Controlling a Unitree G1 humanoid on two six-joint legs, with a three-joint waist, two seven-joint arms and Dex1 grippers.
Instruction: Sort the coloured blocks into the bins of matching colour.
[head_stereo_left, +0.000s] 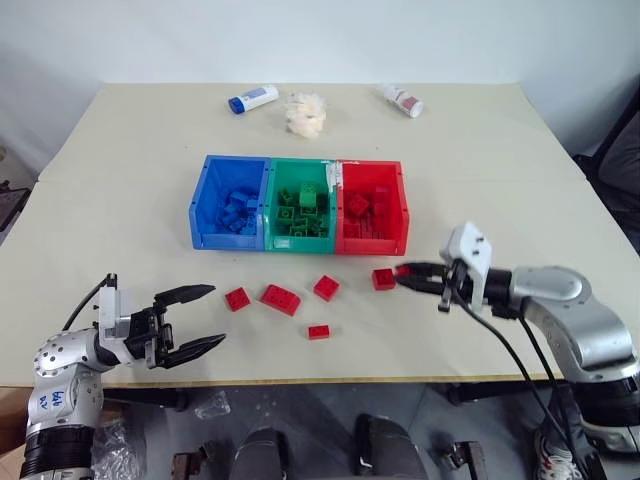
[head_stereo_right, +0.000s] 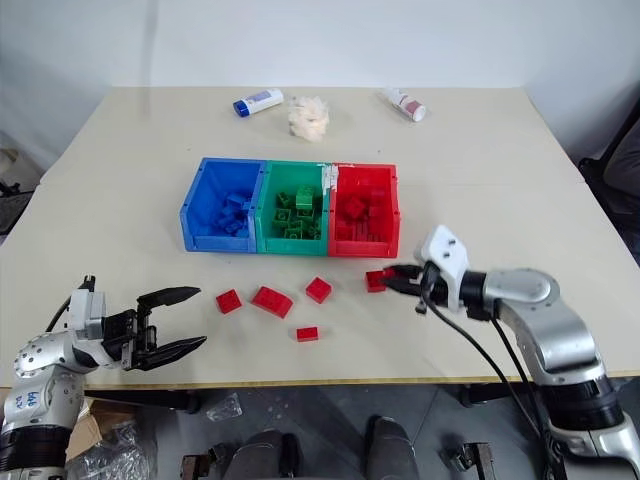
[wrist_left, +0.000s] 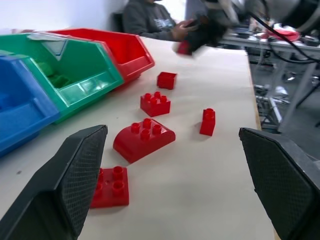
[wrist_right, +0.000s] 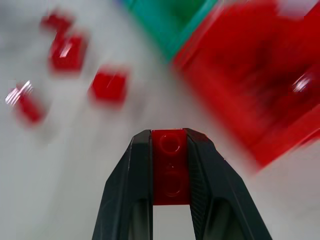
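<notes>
The step in hand looks like carrying: the right pincer (head_stereo_left: 408, 272) is pinching a small red brick (wrist_right: 170, 167) between its two black fingers, just in front of the red bin (head_stereo_left: 370, 208), near the right side of the tabletop (head_stereo_left: 520, 180). Next, I think, it has to lift the brick over the bin's front wall and let go, so the brick drops in with the other red ones (the wall is tall, so the pincer must go up first). The left pincer (head_stereo_left: 190, 320) is spread wide with nothing in it, near the front left corner of the tabletop. Between the two pincers, in front of the bins, more red bricks lie apart from each other: a flat square one (head_stereo_left: 237, 298), a wider one with a rounded edge (head_stereo_left: 281, 298), a chunky square one (head_stereo_left: 326, 287), a thin little one (head_stereo_left: 319, 331) nearest the front edge, and one more (head_stereo_left: 384, 279) right by the right pincer's tip. The bricks are hard shiny plastic with round bumps on top. The blue bin (head_stereo_left: 229, 203), the green bin (head_stereo_left: 300, 205) and the red bin are smooth plastic boxes with open tops, joined in a row. The tabletop is flat, pale and smooth.
</notes>
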